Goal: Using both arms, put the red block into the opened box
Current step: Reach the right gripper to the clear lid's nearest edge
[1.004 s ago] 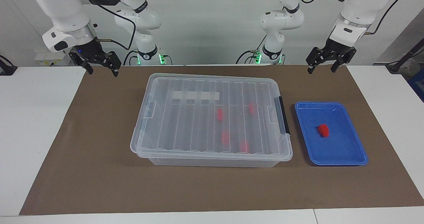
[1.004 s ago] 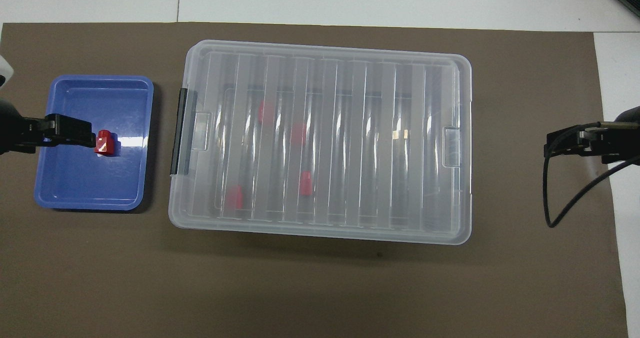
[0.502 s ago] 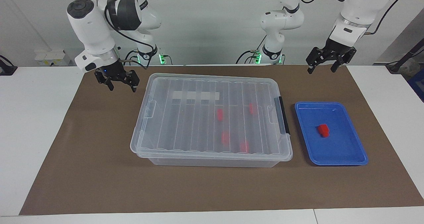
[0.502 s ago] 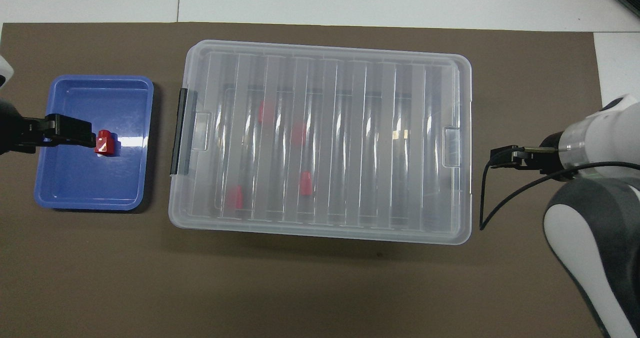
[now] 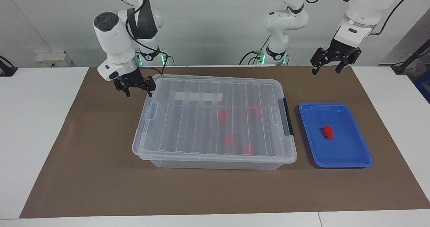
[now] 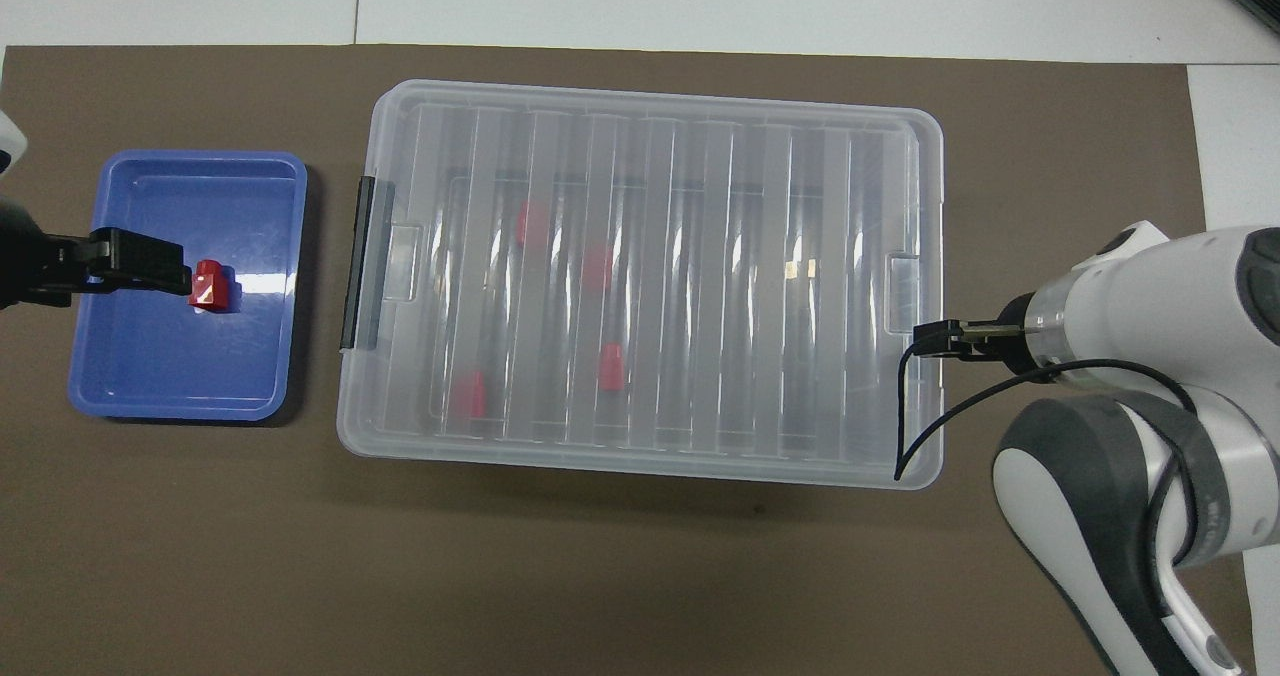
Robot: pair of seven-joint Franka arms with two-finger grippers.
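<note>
Plainly, the box (image 5: 215, 119) is being taken as the landmark: it is lying on the brown mat (image 5: 84, 180) of the tabletop with its ribbed lid (image 6: 640, 266) shut, its long axis running from one arm's end to the other. Four red blocks are being seen through the lid, toward the black latch (image 5: 285, 116). At the box's end toward the left arm, the blue tray (image 5: 349, 153) is being kept just beside it but apart, its long axis crossing that of the box. In the tray the red block (image 5: 328, 132) is lying alone, near the middle.

The right tool (image 5: 135, 86) is being held above the middle of the box's end toward the right arm, with fingers spread and nothing between them. The left tool (image 5: 331, 61) is being held high, over the tray, likewise wide open and empty; that arm is waiting. The left tool is judged much the nearer to the block, while the lid's unlatched end is being approached by the right one, so opening probably falls to it first.
</note>
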